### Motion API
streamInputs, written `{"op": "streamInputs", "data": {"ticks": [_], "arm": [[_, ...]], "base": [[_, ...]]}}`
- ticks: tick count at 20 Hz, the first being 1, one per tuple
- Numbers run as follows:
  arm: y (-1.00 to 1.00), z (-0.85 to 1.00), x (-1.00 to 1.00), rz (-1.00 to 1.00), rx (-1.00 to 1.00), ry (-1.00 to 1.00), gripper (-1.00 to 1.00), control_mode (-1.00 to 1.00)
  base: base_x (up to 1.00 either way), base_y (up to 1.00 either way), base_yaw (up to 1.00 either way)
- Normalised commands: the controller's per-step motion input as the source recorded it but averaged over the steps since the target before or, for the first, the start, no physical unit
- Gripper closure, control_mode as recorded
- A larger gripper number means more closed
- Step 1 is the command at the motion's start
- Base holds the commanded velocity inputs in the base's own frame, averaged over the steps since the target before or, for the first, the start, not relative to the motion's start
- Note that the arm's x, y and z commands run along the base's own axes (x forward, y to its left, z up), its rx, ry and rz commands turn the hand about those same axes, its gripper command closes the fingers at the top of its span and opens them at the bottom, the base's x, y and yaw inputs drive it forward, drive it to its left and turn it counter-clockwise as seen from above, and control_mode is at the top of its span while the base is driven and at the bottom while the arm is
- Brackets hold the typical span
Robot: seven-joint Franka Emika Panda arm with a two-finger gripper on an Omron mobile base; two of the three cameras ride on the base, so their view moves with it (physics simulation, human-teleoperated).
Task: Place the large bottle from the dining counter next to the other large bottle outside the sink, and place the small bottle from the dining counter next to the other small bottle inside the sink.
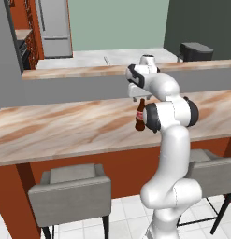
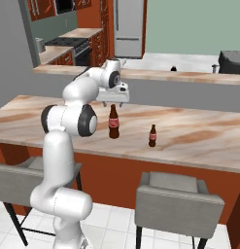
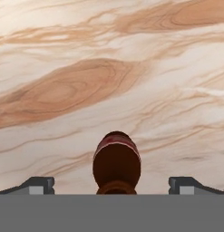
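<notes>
Large bottle (image 2: 113, 123) is seen standing up straight on the dining counter (image 2: 199, 133). It is dark brown, with a red band and a thin neck. In the left base view the large bottle (image 1: 140, 116) is partly hidden behind the white arm. The gripper (image 2: 113, 102) is held right above the bottle's top, pointing down at it. In the hand view the large bottle (image 3: 116, 164) is seen from above, between the two finger tips (image 3: 38, 185), one on each side. The finger tips are spread wide apart, and the bottle is not touched by them. Nothing is held by the gripper (image 3: 116, 186).

The small bottle (image 2: 152, 136) is also found on the dining counter, standing up straight. It is set near the large bottle, a little closer to the front edge of the counter in the right base view. It is brown with a red label, and it is much shorter than the large bottle. The two bottles are not touching.

Two grey stools (image 2: 180, 199) are placed in front of the counter, by the red panels. A second counter (image 1: 75, 71) is seen behind the dining counter, and a tiny dark thing is seen on it, too small to be named.
</notes>
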Motion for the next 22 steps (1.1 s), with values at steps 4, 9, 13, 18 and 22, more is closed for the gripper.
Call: {"op": "streamInputs", "data": {"ticks": [4, 9, 13, 18, 22], "arm": [[0.03, -0.05, 0.0, 0.0, 0.0, 0.0, -1.0, -1.0], [0.0, -0.07, 0.0, 0.0, 0.0, 0.0, -1.0, -1.0], [0.0, -0.09, 0.0, 0.0, 0.0, 0.0, -1.0, -1.0], [0.0, -0.17, 0.0, 0.0, 0.0, 0.0, -1.0, -1.0], [0.0, -0.11, 0.0, 0.0, 0.0, 0.0, -1.0, -1.0]], "base": [[0.0, 0.0, 0.0], [0.0, 0.0, 0.0], [0.0, 0.0, 0.0], [0.0, 0.0, 0.0], [0.0, 0.0, 0.0]]}}
